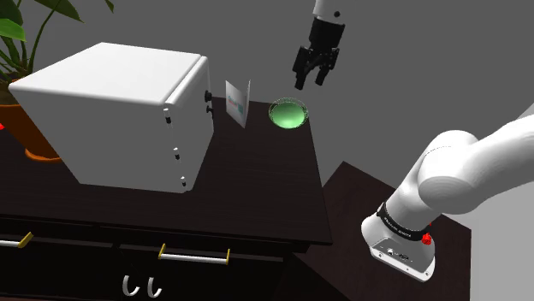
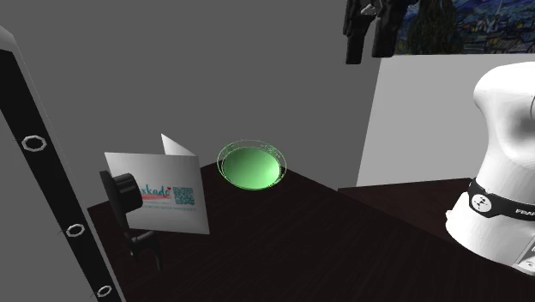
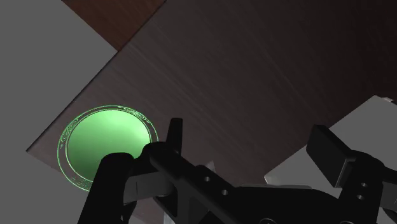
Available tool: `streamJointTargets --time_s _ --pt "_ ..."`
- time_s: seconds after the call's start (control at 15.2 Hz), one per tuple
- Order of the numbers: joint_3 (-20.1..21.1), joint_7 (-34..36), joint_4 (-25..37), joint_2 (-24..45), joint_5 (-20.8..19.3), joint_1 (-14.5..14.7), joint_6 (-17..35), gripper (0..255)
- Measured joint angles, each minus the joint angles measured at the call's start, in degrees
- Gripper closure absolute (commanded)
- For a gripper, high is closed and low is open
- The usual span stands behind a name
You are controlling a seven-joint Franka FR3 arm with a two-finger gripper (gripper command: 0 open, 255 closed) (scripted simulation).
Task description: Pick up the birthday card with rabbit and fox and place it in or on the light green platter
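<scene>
The birthday card (image 1: 238, 103) stands folded and upright on the dark table, between a white box and the light green platter (image 1: 288, 114). In the second exterior view the card (image 2: 163, 194) shows a white face with coloured lettering, and the platter (image 2: 251, 166) sits behind it near the table's far edge. My gripper (image 1: 312, 82) hangs in the air above the platter, apart from the card, open and holding nothing. It also appears at the top of the second exterior view (image 2: 369, 39). In the wrist view the platter (image 3: 105, 149) lies below, beside my spread fingers (image 3: 327, 146).
A large white box (image 1: 115, 111) with a black latch (image 1: 208, 98) takes up the shoulder view's left of the table (image 1: 257, 188), close to the card. A potted plant (image 1: 21, 94) stands behind it. The platter sits near the table's corner. Drawer handles (image 1: 192, 256) line the front.
</scene>
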Motion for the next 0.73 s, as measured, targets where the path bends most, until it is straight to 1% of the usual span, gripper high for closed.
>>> streamJointTargets --time_s 0.53,0.73 --pt "1.1 2.8 10.0 18.3 -1.1 -0.5 7.2 0" --pt "1.2 3.9 15.5 25.3 -1.8 -0.7 8.3 0"
